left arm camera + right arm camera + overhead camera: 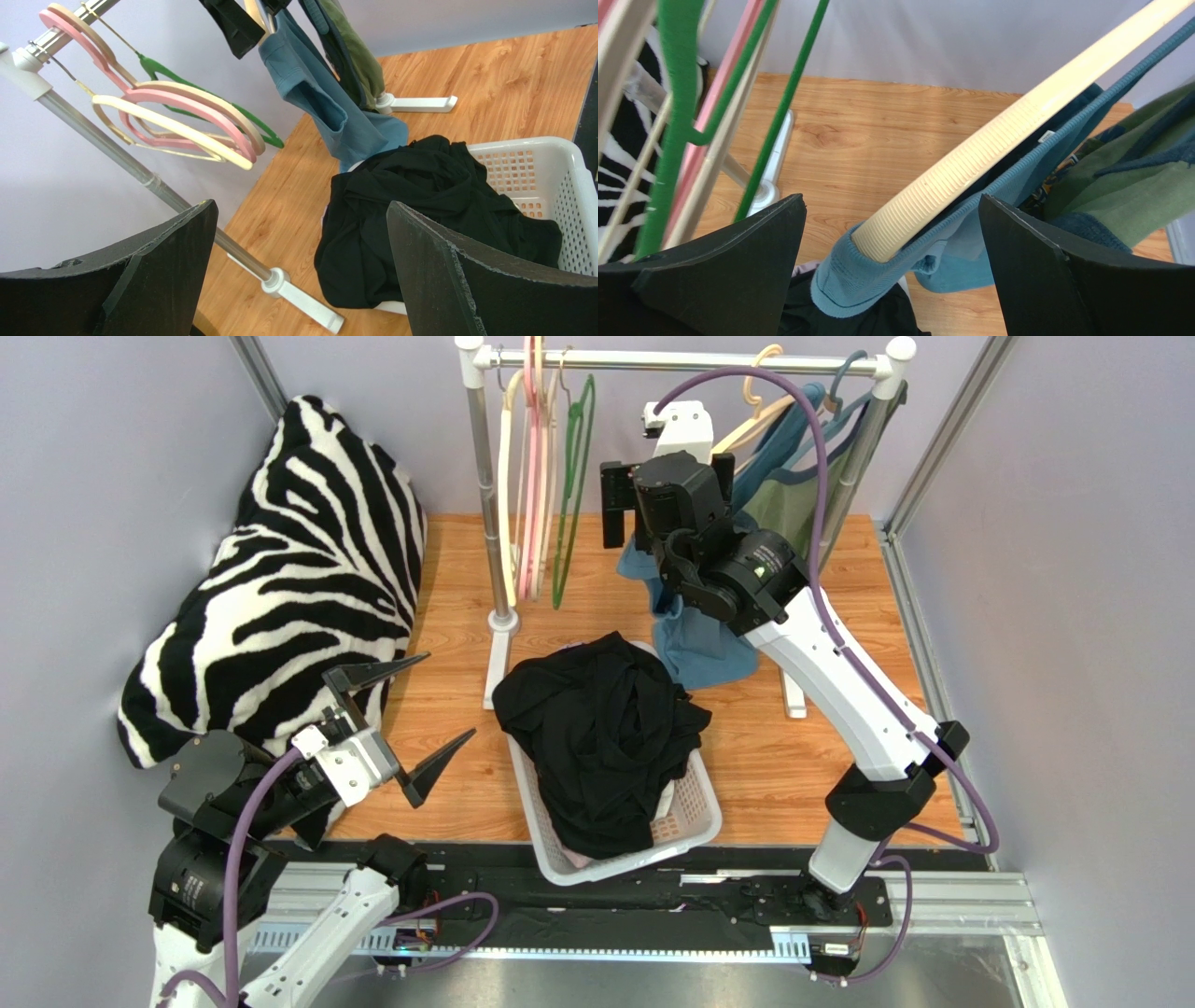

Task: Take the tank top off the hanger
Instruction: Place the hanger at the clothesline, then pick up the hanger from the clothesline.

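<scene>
A blue tank top (pixel 701 647) hangs from a cream hanger (pixel 748 423) on the clothes rail (pixel 673 359), its hem drooping toward the floor. In the right wrist view the ribbed hanger arm (pixel 1018 119) runs between my fingers, and the blue strap (pixel 857 280) is looped over its end. My right gripper (pixel 892 199) stands open around that hanger end and strap without pinching either; from above the right gripper (pixel 666 487) sits high at the rail. My left gripper (pixel 446 697) is open and empty, at the left, away from the rack. The left wrist view shows the tank top (pixel 316 91) beyond the left gripper (pixel 302 205).
A white basket (pixel 694 823) holding black clothes (pixel 603 728) sits in front of the rack. Empty pink, cream and green hangers (pixel 540 462) hang at the rail's left. Green and dark blue garments (pixel 800 476) hang right of the tank top. A zebra cushion (pixel 281 574) leans at the left wall.
</scene>
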Available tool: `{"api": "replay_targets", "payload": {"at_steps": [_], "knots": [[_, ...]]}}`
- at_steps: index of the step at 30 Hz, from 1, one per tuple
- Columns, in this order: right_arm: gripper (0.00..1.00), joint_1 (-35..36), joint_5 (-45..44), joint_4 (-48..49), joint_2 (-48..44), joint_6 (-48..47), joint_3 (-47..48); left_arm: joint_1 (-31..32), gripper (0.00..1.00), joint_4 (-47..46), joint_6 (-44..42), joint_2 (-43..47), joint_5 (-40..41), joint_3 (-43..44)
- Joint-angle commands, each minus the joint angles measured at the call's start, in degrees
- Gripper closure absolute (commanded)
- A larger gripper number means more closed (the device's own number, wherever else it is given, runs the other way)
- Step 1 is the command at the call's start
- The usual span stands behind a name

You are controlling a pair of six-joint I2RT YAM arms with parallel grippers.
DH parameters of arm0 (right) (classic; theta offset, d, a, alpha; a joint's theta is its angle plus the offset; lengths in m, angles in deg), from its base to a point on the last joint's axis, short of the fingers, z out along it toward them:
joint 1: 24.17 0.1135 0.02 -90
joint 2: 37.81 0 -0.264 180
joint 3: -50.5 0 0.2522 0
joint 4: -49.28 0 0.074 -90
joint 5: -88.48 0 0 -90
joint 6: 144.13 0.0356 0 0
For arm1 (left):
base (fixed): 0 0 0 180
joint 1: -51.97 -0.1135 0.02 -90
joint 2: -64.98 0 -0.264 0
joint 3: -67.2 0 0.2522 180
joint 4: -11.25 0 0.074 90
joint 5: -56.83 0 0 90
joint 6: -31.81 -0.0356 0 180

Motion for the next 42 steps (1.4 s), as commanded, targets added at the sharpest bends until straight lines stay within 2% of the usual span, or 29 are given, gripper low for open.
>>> {"api": "replay_targets", "payload": {"at_steps": [1, 10, 26, 29, 35, 42], "knots": [[0.00, 0.15, -4.39, 1.33, -3.30, -2.93, -2.50, -0.19, 0.01, -1.84, 0.55, 0.31, -0.57, -0.25], [0.00, 0.15, -11.51, 1.24, -9.81, -6.36, -10.85, -0.19, 0.01, -2.45, 0.90, 0.05, -1.19, -0.42], [0.00, -1.25, -15.91, -4.99, -20.36, -7.77, -20.17, -0.19, 0.01, -2.28, 1.17, 1.63, -1.63, -0.95], [0.05, -1.34, -14.69, -7.19, -21.94, -6.55, -20.09, -0.19, 0.01, -2.36, 1.17, 1.63, -1.72, -0.86], [0.16, -0.82, -5.90, -13.34, -21.51, 0.57, -20.08, -0.19, 0.01, -2.45, 1.60, 1.54, -2.24, -0.77], [0.18, 1.03, -2.38, -15.01, -18.44, 2.60, -20.00, -0.19, 0.01, -2.54, 2.05, 1.89, -2.33, -0.60]]}}
